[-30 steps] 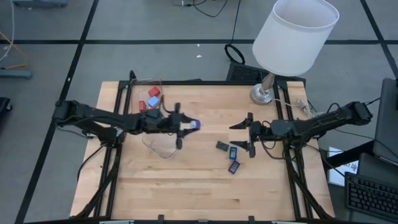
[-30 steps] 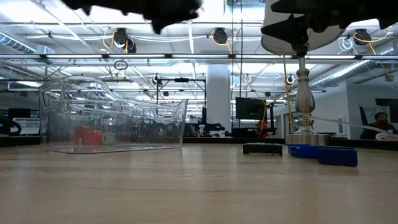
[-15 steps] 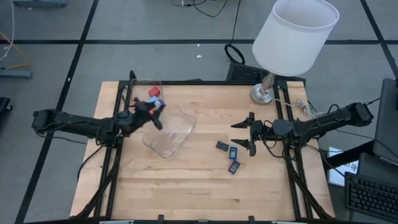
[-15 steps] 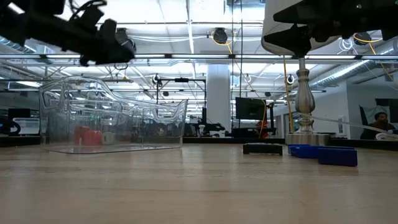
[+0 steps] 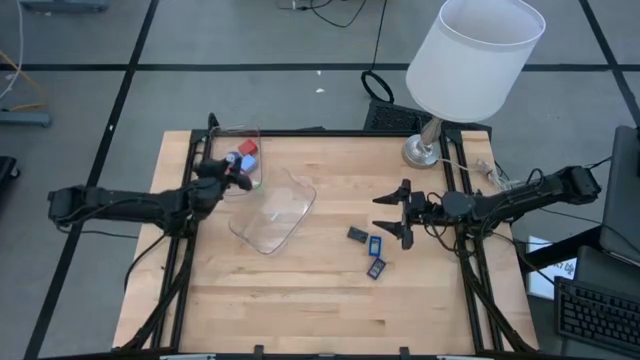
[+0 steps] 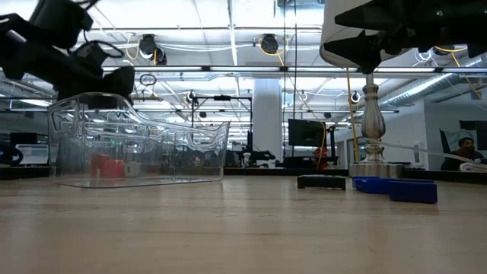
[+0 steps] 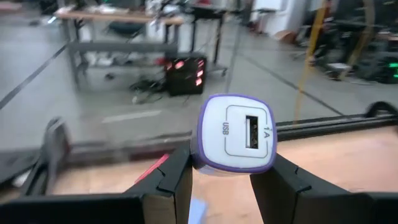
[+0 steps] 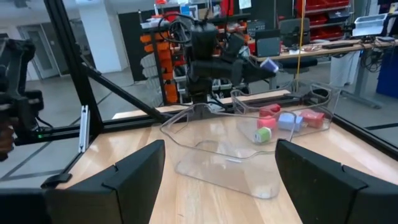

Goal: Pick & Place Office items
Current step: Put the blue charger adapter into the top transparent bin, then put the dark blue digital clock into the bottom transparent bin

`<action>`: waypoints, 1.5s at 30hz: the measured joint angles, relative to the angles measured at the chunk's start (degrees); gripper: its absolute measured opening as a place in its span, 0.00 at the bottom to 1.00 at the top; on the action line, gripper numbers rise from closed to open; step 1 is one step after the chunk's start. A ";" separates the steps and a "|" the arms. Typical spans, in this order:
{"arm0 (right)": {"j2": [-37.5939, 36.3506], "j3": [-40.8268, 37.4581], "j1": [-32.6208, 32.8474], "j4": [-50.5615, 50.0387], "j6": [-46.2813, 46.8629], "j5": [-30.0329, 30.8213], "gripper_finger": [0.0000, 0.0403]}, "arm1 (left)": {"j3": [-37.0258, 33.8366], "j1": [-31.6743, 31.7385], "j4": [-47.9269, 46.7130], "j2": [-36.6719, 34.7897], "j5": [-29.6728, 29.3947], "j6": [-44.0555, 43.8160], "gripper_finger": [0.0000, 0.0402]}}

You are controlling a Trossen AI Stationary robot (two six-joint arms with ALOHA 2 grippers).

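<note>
My left gripper (image 5: 238, 172) hovers over a small clear container (image 5: 222, 135) at the table's far left, shut on a white cube with a purple band and a USB socket (image 7: 236, 134). Red, blue and green pieces (image 8: 280, 121) lie in that container. A second, larger clear container (image 5: 275, 215) lies beside it toward the table's middle. A dark grey rectangle (image 5: 358, 235) and two blue pieces (image 5: 377, 243) (image 5: 376, 267) lie flat on the table. Just to the right of them my right gripper (image 5: 395, 212) stands open above the table, holding nothing. My left gripper pinches the cube's two opposite side faces (image 7: 202, 162) between its two fingers (image 7: 177, 183), the socket face turned toward the wrist. The fingers reach about level from the table's left. The cube is lifted clear, above the small container.
A lamp with a white shade (image 5: 475, 55) stands at the far right corner, its base (image 5: 425, 150) on the table. Black frame rails (image 5: 300, 132) run along the table's edges. Bare wood lies along the near half of the table.
My left gripper has carried the cube from above the table's middle toward the left edge and down, over the small container. It has stayed about level and has rolled. The grip has stayed shut.
</note>
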 joint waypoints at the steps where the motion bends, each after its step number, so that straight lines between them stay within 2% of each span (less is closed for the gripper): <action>1: 0.00 -0.16 0.00 0.33 0.00 0.02 0.73 | 0.00 1.01 -1.88 0.00 0.00 -2.09 0.33; 3: 0.00 -0.27 0.00 0.63 -0.04 0.36 0.73 | 0.00 2.97 -5.82 0.00 0.62 -6.42 0.33; 7: 0.00 -0.27 -0.17 0.71 -0.17 2.54 0.73 | 0.00 7.41 -11.23 0.00 5.60 -12.61 0.33; 14: 0.00 -0.27 -0.70 0.70 -0.07 2.82 0.73 | 0.00 13.71 -16.07 0.07 14.05 -15.31 0.33; 25: 0.00 -0.27 -0.70 0.72 -0.08 2.79 0.73 | 0.00 14.58 -14.96 1.20 15.26 -17.78 0.34; 38: 0.00 -0.27 -0.71 0.70 -0.16 2.62 0.73 | 0.00 14.58 -14.43 1.20 15.50 -17.08 0.63; 45: 0.02 -0.27 -0.70 0.69 -0.16 2.62 0.73 | 0.00 14.58 -14.43 1.20 15.54 -15.52 0.69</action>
